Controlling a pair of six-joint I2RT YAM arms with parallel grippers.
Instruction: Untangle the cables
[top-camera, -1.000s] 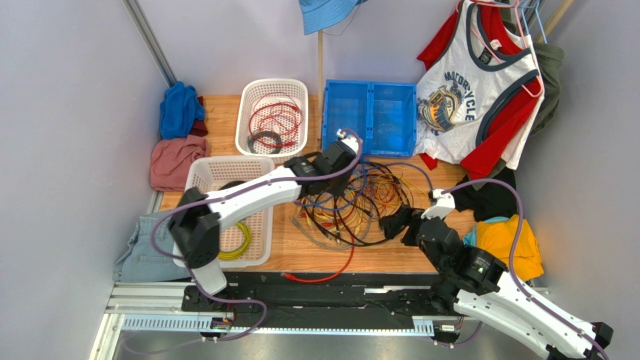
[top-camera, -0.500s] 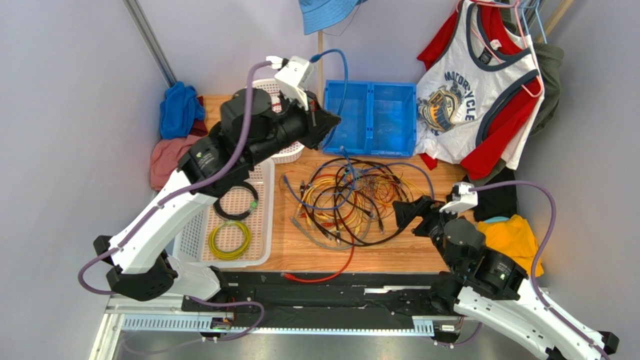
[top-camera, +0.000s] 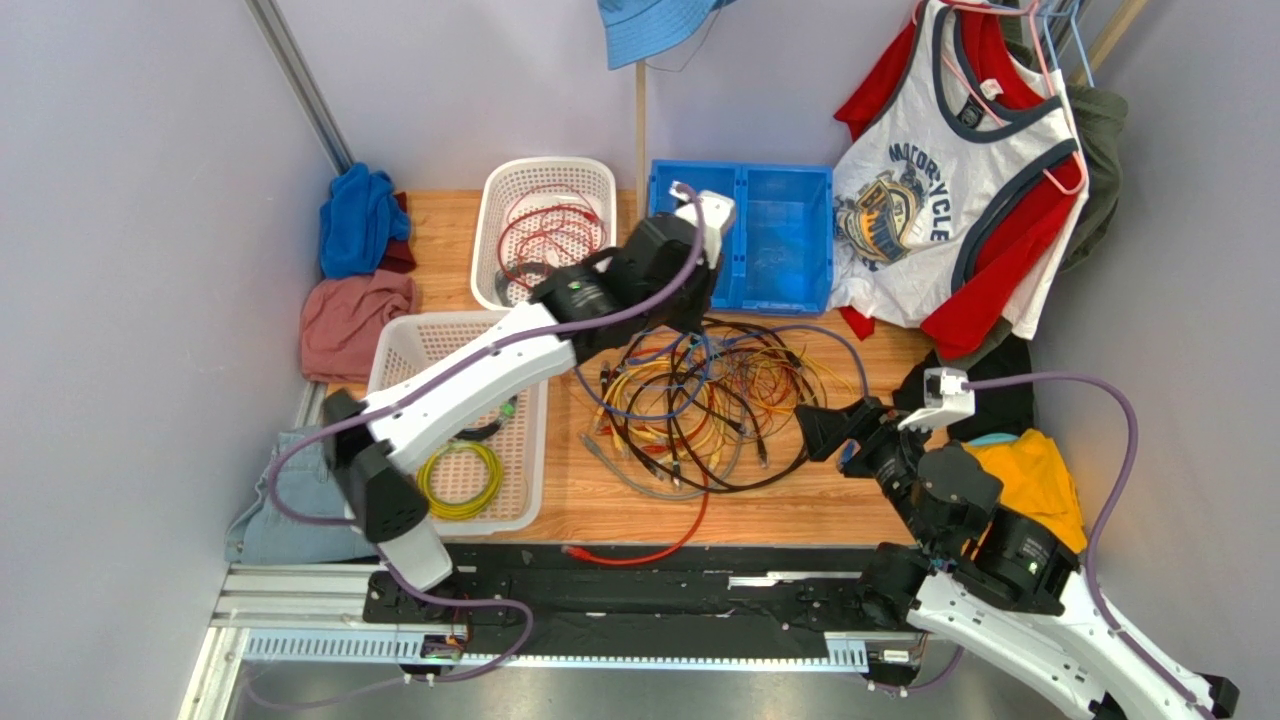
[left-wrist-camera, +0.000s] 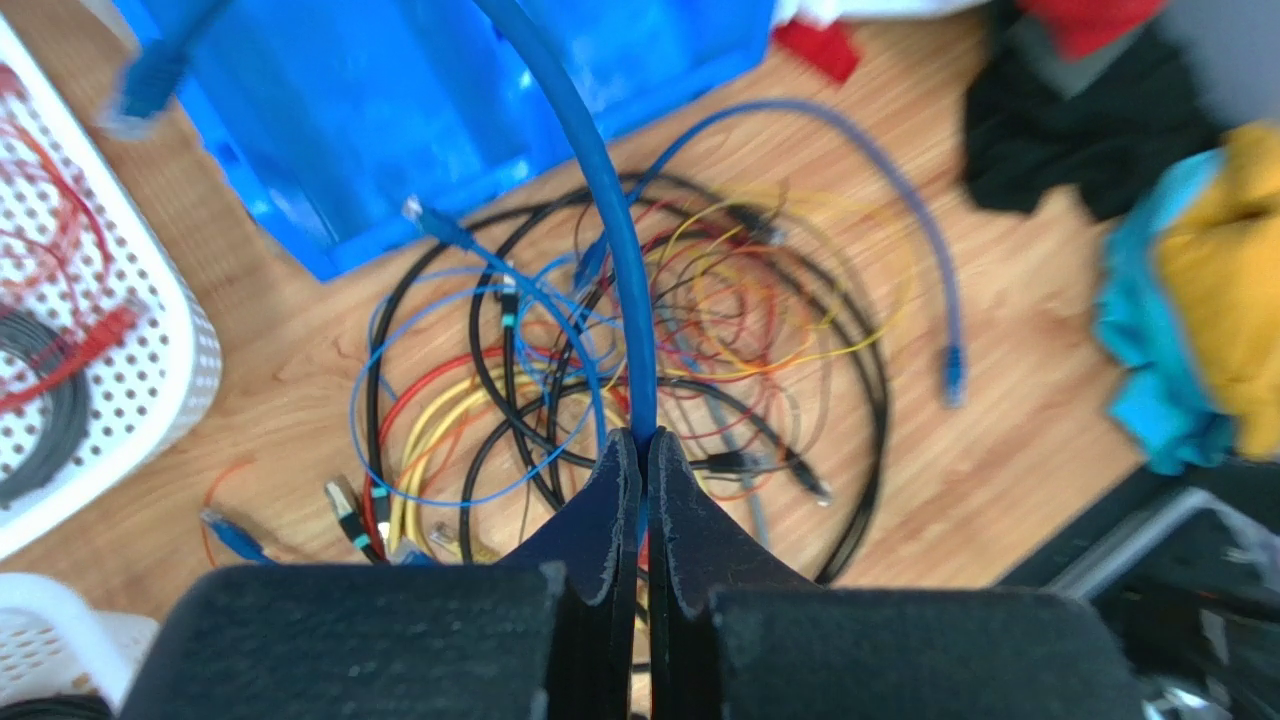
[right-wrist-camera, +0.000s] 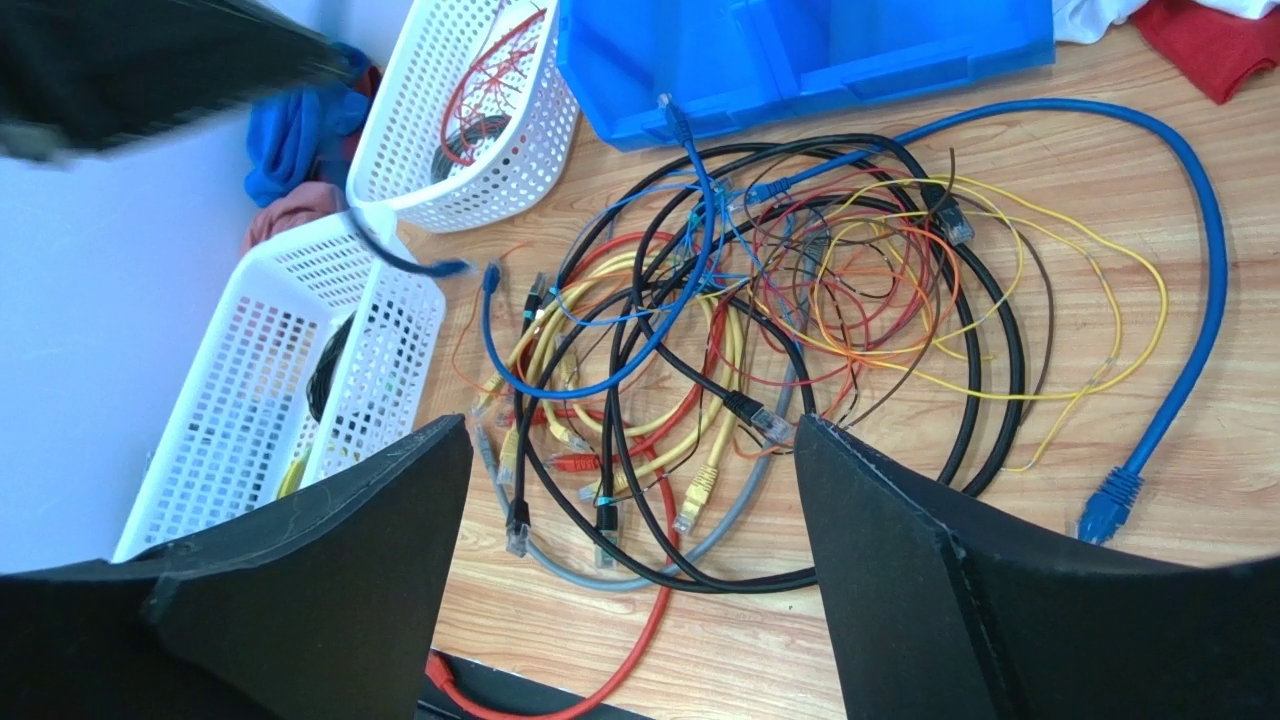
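The cables (top-camera: 721, 398) lie in a tangled heap of black, blue, yellow, orange and red cords on the wooden table (top-camera: 781, 510). My left gripper (top-camera: 688, 300) hangs over the heap's back edge, next to the blue bin. In the left wrist view the left gripper (left-wrist-camera: 643, 443) is shut on a thick blue cable (left-wrist-camera: 601, 195) that hangs free of the heap (left-wrist-camera: 661, 360) and runs up out of frame. My right gripper (top-camera: 827, 428) stands open at the heap's right edge. Nothing sits between the right gripper (right-wrist-camera: 631, 435) jaws, with the cables (right-wrist-camera: 751, 330) ahead.
A blue bin (top-camera: 744, 225) and a white basket (top-camera: 544, 225) holding red and black cords stand at the back. A second white basket (top-camera: 451, 435) holds a yellow coil. Clothes lie at left (top-camera: 353, 270) and right (top-camera: 1022, 480). A red cord (top-camera: 646, 548) hangs over the front edge.
The left arm rose high over the back basket with the blue cable, then came down over the heap's back edge. The right gripper rose.
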